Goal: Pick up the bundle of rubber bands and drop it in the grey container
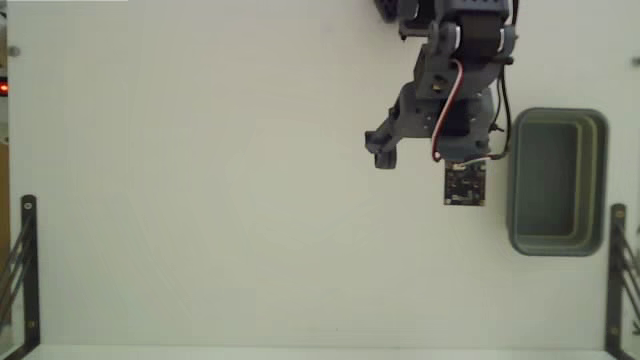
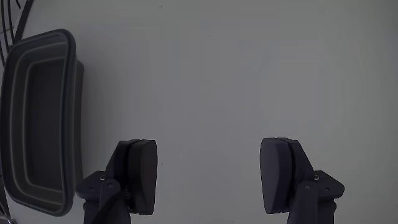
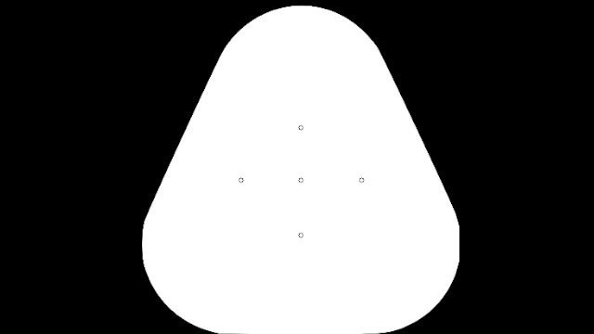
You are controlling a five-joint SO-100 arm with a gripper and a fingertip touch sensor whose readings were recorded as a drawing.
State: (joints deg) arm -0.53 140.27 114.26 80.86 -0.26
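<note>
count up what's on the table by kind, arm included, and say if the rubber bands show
grey container: 1
robot arm with gripper, jaws apart: 1
small dark circuit board on the arm: 1
black brackets at the table edges: 2
rubber band bundle: 0 in view in the fixed or wrist view
total: 5

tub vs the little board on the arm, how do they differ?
The grey tub is far larger than the dark circuit board. The tub is a hollow rounded rectangle, and the board is a flat square. The tub sits on the table, while the board hangs on the arm with wires. Both lie at the right of the fixed view.
</note>
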